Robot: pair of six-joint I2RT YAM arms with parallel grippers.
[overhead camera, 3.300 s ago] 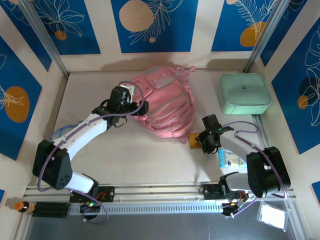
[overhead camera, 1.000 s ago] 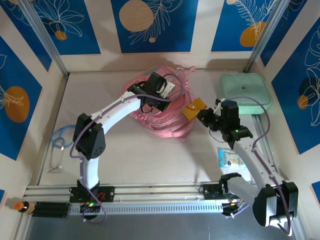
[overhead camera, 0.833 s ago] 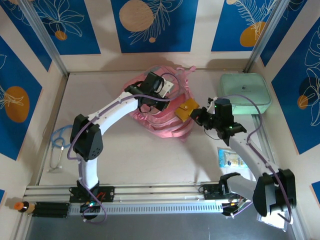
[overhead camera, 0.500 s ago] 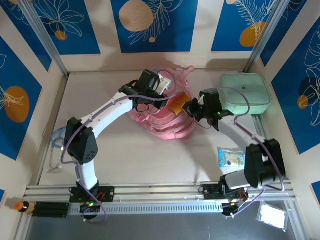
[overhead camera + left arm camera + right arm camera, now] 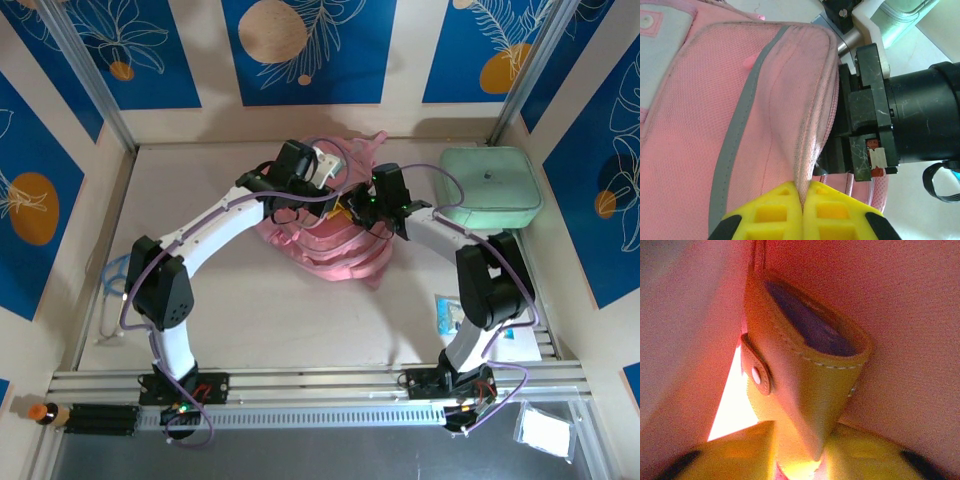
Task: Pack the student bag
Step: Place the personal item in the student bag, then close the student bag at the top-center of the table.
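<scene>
Student bag (image 5: 330,252) — soft pink, grey-trimmed, slumped in a heap — one fabric edge lifted.

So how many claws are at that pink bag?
2. The left claw pinches the opening edge of the pink bag; the right claw reaches inside, a yellow leather pouch between its jaws.

the top view is evenly bright with soft shadows, the left wrist view sharp but washed white at 1 o'clock, the right wrist view a blurry orange-pink glow off the student bag (image 5: 910,315), blown out at 8 o'clock.
</scene>
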